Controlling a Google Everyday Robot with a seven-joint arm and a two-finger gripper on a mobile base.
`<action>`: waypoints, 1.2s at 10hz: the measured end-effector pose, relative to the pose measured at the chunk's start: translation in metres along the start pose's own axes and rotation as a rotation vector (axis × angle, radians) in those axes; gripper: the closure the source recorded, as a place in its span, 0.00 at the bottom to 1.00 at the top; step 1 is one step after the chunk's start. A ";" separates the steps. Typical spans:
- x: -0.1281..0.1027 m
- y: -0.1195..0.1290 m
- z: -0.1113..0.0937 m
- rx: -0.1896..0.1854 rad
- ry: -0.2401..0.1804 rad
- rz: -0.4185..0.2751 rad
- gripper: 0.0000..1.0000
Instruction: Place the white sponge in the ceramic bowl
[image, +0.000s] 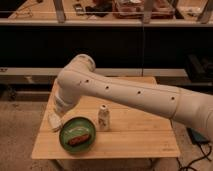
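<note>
The white sponge (54, 121) lies near the left edge of the wooden table (135, 135), just left of the green ceramic bowl (77, 134). The bowl holds a brown oblong item (78, 139). My arm stretches in from the right across the table, and its gripper (59, 108) hangs well above and slightly behind the sponge. The gripper's end is largely hidden by the arm's thick white wrist.
An upright white patterned bottle (103, 118) stands right of the bowl. The black-topped white object is hidden behind the arm. A dark shelf unit (125, 45) runs behind the table. The table's left edge is close to the sponge.
</note>
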 end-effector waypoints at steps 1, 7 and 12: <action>0.000 0.000 0.000 0.000 0.000 0.001 0.81; 0.089 0.003 0.013 0.100 0.152 -0.034 0.81; 0.134 0.013 0.057 0.204 0.129 -0.145 0.81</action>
